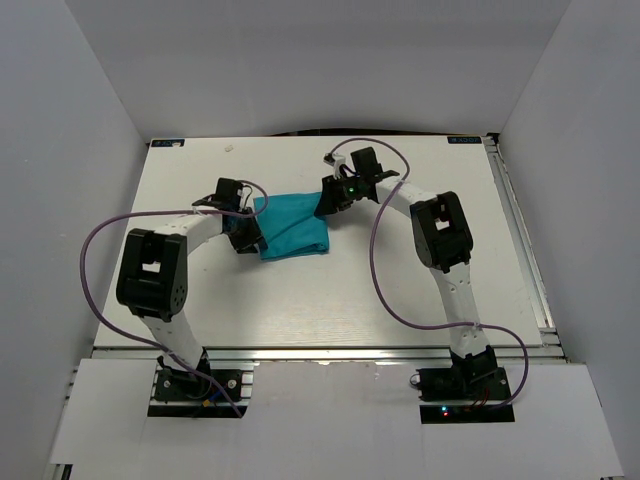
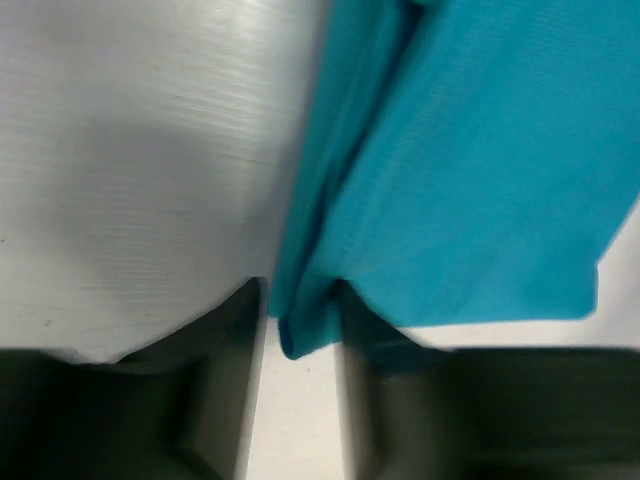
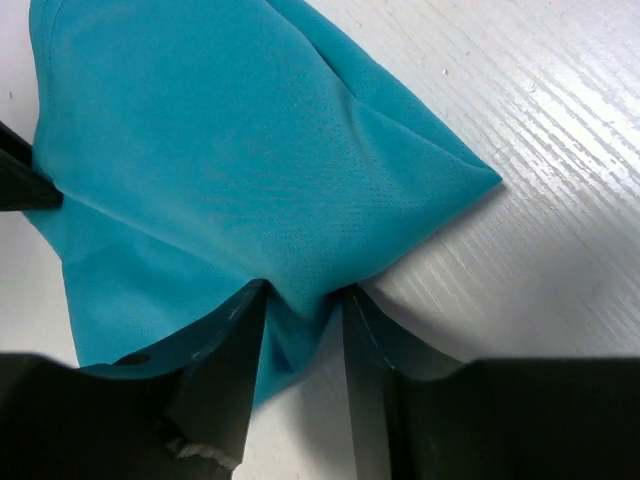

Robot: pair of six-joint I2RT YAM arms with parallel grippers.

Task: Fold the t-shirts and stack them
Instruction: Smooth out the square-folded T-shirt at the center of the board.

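Observation:
The teal t-shirt lies folded into a small, roughly square bundle at the middle of the white table. My left gripper is at its left edge. In the left wrist view, the jaws are open around a folded edge of the t-shirt. My right gripper is at the shirt's far right corner. In the right wrist view, its jaws are open around a bunch of the t-shirt, with creases running out from between them. The left gripper's dark fingertip shows at the left edge of that view.
Purple cables loop beside each arm. White walls enclose the table on the left, back and right. A metal rail runs along the right edge. Bare table surface lies in front of the shirt.

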